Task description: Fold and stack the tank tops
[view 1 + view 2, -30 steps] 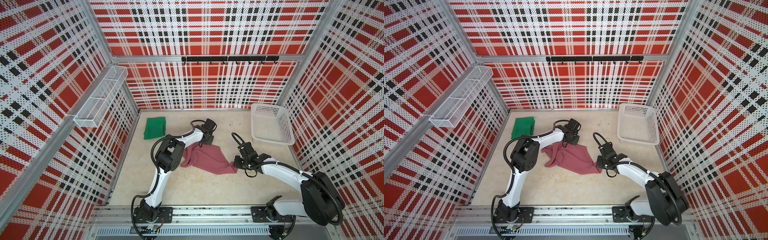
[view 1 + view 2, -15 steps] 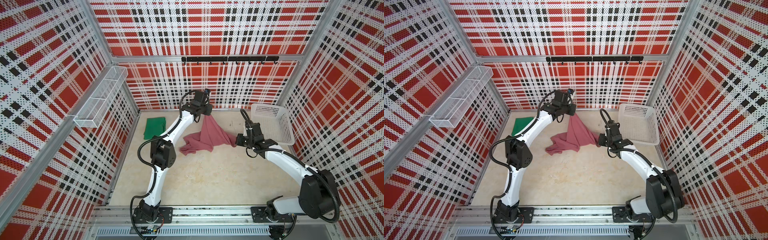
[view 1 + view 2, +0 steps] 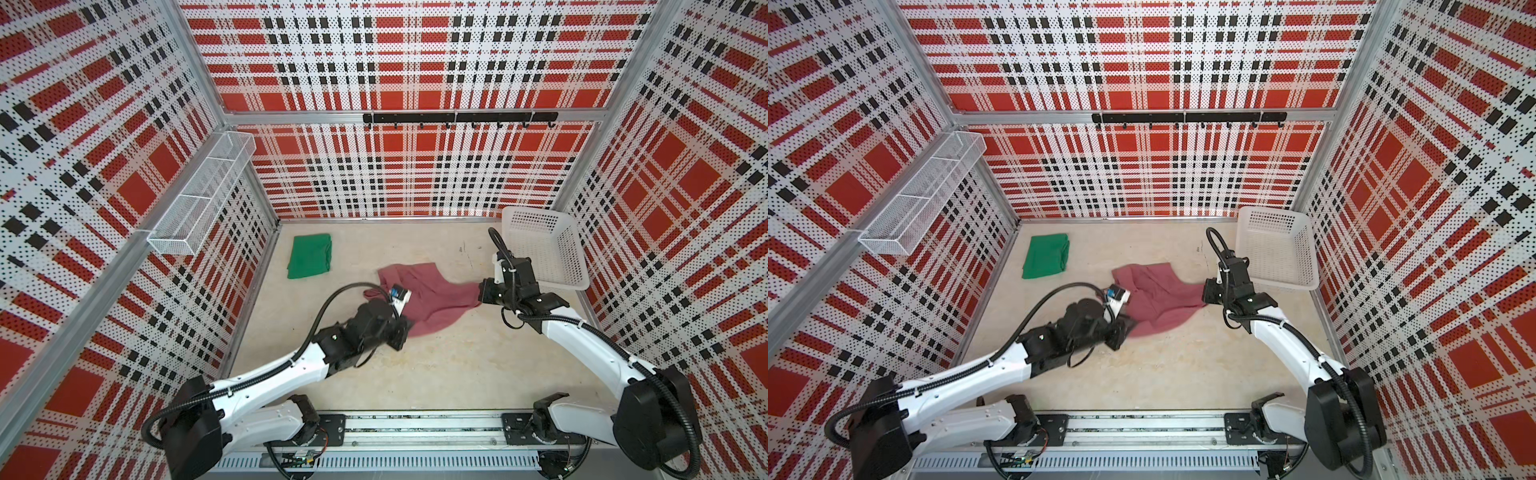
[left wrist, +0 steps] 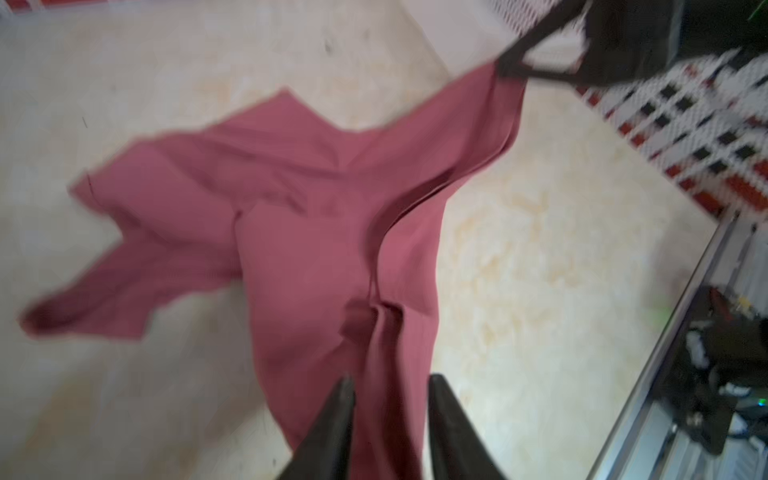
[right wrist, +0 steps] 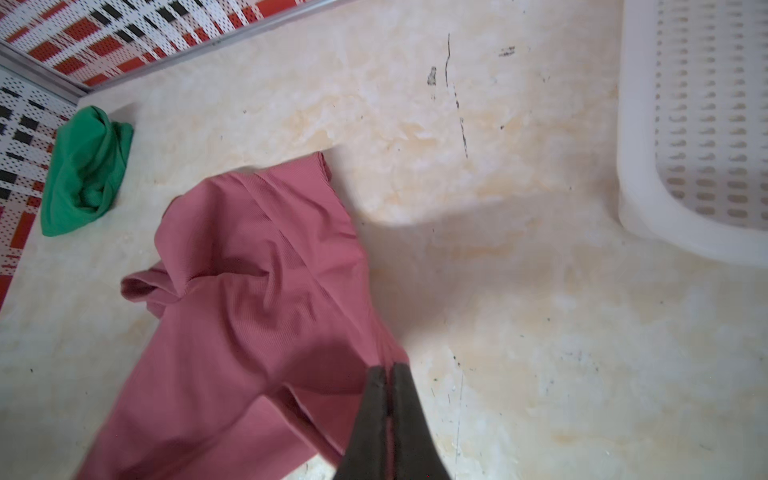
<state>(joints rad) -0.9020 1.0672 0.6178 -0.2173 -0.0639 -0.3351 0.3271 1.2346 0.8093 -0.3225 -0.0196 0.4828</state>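
1. Tank top of rose-pink cloth lies crumpled mid-table on the beige tabletop, between my 2 grippers.
2. Left gripper: I see its fingers parted, with a fold of the pink cloth running between them.
3. Right gripper: fingers clenched on a corner of that pink top, near the white perforated plastic basket.
4. Bright green cloth tank top sits folded at the far left corner, well apart from the pink one.
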